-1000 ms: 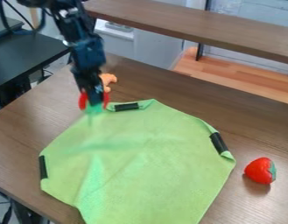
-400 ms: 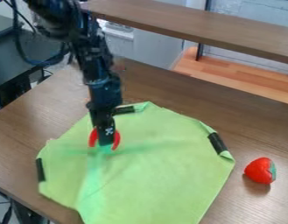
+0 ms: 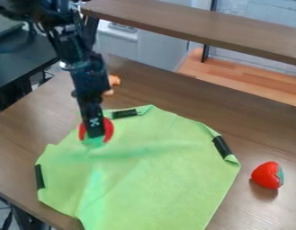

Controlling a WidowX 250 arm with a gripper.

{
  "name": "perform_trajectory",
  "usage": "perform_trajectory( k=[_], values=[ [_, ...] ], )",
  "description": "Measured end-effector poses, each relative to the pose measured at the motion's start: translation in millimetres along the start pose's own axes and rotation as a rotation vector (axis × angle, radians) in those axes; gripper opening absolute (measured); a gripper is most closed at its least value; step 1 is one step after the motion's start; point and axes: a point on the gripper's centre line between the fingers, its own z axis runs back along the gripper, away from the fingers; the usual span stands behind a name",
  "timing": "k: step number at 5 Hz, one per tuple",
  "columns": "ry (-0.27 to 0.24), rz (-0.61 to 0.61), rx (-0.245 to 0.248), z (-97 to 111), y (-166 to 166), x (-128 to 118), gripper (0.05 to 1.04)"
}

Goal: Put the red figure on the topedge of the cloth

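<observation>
Hand is open and empty, at the far left edge of one green cloth with three black strips. Between cloth and counter's far edge is one orange toy; one strawberry lies right.

cloth: matt fabric | table: smooth wood (soft sheen, too) | shelf: wood

gap between cloth and strawberry

Orange object on brown table
</observation>
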Motion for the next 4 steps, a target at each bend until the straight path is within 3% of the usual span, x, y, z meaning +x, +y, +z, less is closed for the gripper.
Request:
perform_trajectory(
  k=[1,2,3,4],
  values=[
    [-0.012,-0.012,0.004,6,-3,-1,0.762],
    [0.037,0.009,0.020,-3,3,-9,0.762],
    [0.106,0.025,0.012,-25,9,-21,0.762],
    [0.141,0.074,0.000,-31,15,-35,0.801]
  ],
)
